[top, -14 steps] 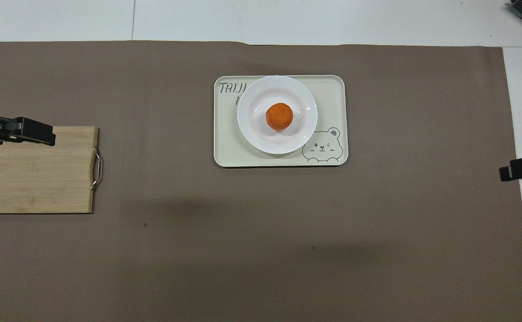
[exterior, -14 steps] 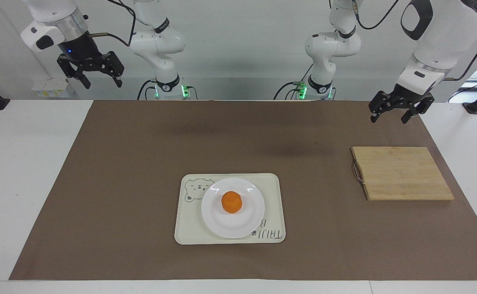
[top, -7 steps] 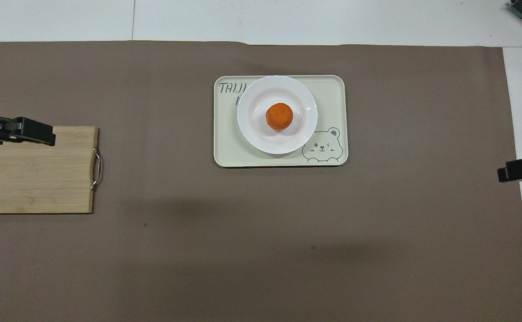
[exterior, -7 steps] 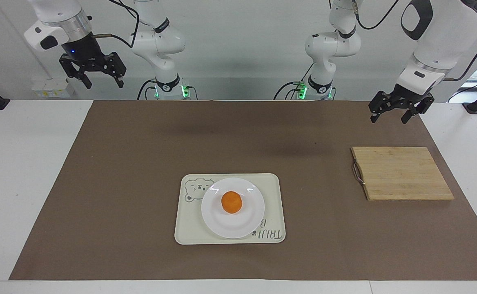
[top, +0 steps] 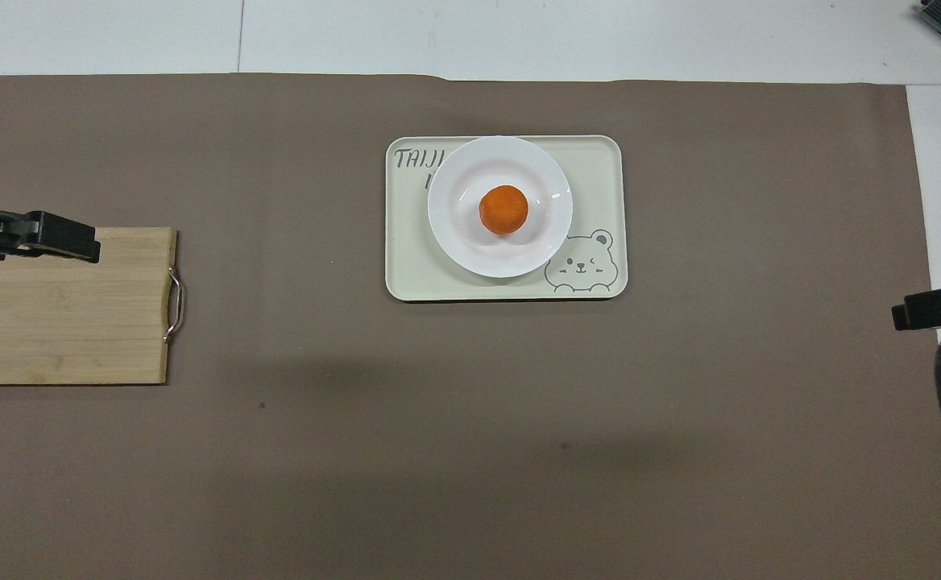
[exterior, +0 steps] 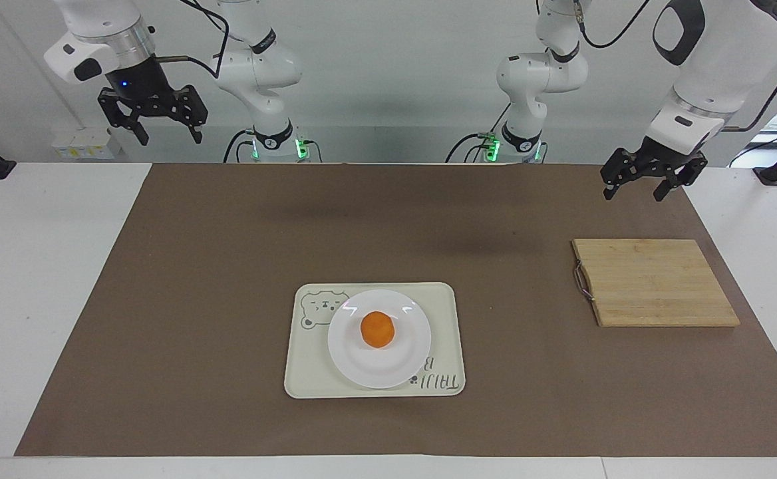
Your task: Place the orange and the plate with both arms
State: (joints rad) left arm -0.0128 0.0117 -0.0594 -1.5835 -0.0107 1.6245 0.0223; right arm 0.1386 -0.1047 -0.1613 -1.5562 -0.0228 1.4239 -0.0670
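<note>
Moved since a second ago: only the right gripper (exterior: 169,136), edged a touch toward the table's middle, high over the right arm's end of the table, fingers spread wide and empty. No change at the left gripper (exterior: 633,193): hangs over the edge of the rectangular bamboo cutting board (exterior: 654,283), likewise spread wide, holding nothing. Well apart from both: the small round matte orange fruit (exterior: 378,330), sitting at the centre of the round glossy white plate (exterior: 375,372), itself resting on the cream rectangular tray with the bear print (exterior: 442,313), mid-table and farther from the robots than the board. Judged by looks: light, firm with slight give, prone to roll, so best taken across its widest part from straight above, with gentle squeeze to spare the skin. Probably stiff, breakable and slick, that plate, and low to the tray; best pinched at the raised rim, one finger over and one under, on the side where the rim overhangs nothing. Worth lifting the fruit clear first, or keeping the plate level, lest the fruit roll off.
</note>
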